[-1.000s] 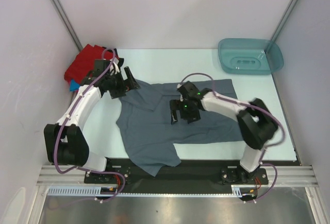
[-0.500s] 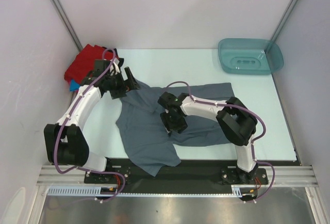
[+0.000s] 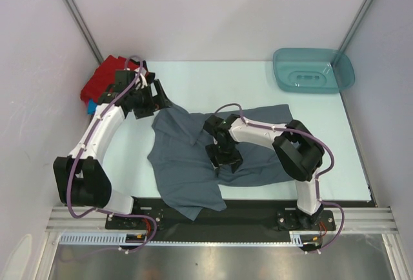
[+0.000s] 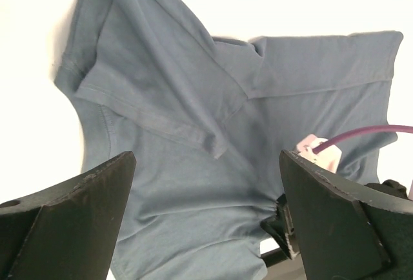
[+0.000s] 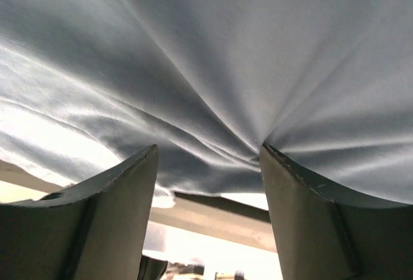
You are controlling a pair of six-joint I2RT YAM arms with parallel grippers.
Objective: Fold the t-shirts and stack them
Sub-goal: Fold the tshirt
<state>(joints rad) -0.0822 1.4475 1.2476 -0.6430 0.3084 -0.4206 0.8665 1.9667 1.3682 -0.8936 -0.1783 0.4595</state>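
no readable text, no labels or brands, no numbers or signs

grey-blue tee (image 3: 181,164) | rumpled, part-folded, mid table (image 3: 213,80) | red tee (image 3: 97,84) | far-left corner

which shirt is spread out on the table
The slate grey-blue t-shirt, under the right gripper; the red t-shirt lies bunched in the far-left corner.

From above, the right gripper (image 3: 224,157) hid its own fingertips over the slate grey-blue t-shirt (image 3: 184,164); left of that shirt, the left arm (image 3: 106,125) covered part of the red t-shirt (image 3: 98,85); the bright blue t-shirt (image 3: 91,106) showed only a sliver; the right wrist view cut the grey-blue cloth off on every side; the right gripper masked its lower corners.
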